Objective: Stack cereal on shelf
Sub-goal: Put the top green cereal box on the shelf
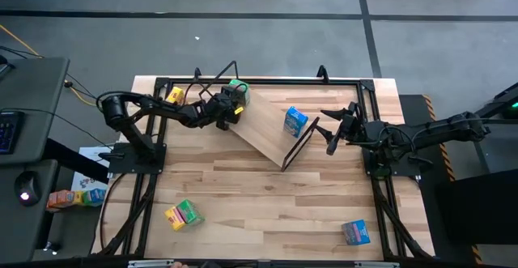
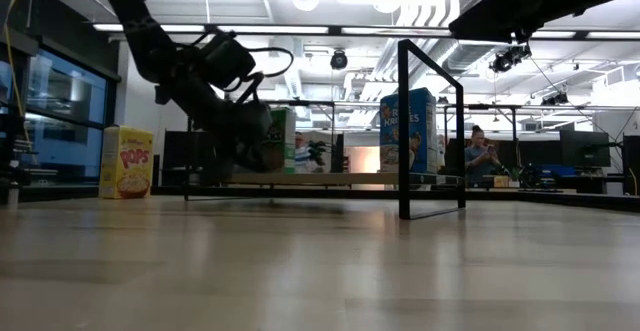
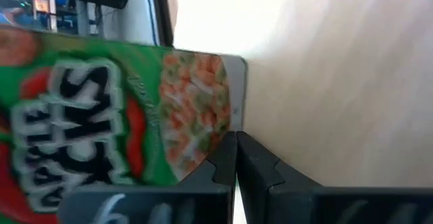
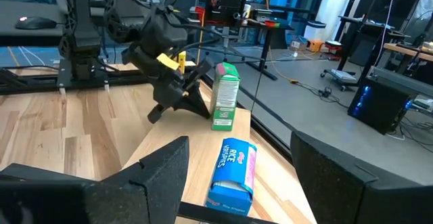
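two hands: left hand [image 1: 232,111] shut against green cereal box [image 1: 239,92] at shelf [image 1: 263,130] edge; right hand [image 1: 333,132] hovers open beside it.

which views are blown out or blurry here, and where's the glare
Left wrist view: the Apple Jacks box fills the frame, soft and smeared, and the shelf board washes out near white. Low view: ceiling lights flare, leaving the left claw a dark silhouette. Right wrist view: clear. High view: evenly lit.
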You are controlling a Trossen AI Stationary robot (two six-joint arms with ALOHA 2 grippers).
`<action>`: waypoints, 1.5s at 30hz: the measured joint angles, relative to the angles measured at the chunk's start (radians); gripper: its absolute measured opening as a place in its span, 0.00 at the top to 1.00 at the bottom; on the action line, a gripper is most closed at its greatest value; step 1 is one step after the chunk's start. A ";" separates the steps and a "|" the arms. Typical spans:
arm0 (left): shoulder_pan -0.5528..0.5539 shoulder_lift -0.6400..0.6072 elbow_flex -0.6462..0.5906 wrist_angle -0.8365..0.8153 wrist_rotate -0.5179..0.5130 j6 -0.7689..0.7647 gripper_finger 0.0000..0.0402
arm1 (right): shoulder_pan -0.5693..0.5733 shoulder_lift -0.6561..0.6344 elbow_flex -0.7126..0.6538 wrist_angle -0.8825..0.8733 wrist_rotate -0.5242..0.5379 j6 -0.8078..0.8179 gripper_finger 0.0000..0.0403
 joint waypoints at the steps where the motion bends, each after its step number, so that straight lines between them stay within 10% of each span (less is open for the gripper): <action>1: -0.001 0.000 0.004 0.000 -0.001 0.004 1.00 | 0.000 0.000 0.000 -0.001 0.003 0.000 0.38; 45: -0.028 -0.114 0.007 -0.055 -0.029 -0.077 1.00 | 0.000 0.001 0.000 -0.001 0.003 0.006 0.38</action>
